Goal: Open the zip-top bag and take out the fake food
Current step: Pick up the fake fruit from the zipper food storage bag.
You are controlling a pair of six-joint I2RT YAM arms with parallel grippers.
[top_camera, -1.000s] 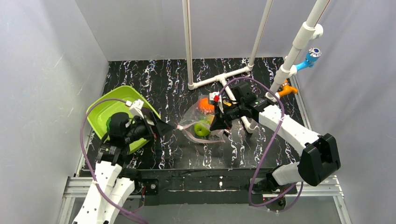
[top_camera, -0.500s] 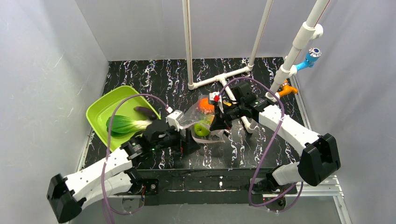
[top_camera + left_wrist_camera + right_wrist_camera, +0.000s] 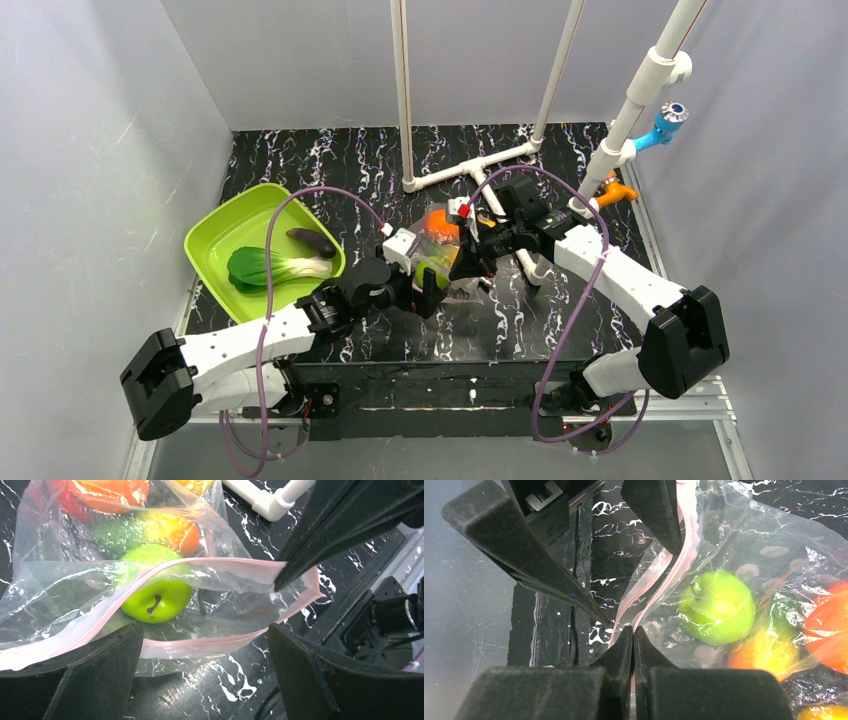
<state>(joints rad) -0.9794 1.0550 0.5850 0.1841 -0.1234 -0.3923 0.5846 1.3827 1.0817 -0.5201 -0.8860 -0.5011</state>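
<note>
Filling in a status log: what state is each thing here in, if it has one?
Clear crinkly plastic zip-top bag: mouth open.
Round green toy fruit: inside the bag.
Round orange toy fruit: inside the bag.
Leafy green toy bok choy: out, in the tray.
Dark purple toy eggplant: out, in the tray.
Lime-green plastic tray: upright.
Left end effector: open, at the bag's mouth.
Right end effector: shut on the bag's zip strip.

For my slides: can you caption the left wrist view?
Open left gripper faces the gaping mouth of the bag, green fruit just inside; right gripper pinches its rim.
</note>
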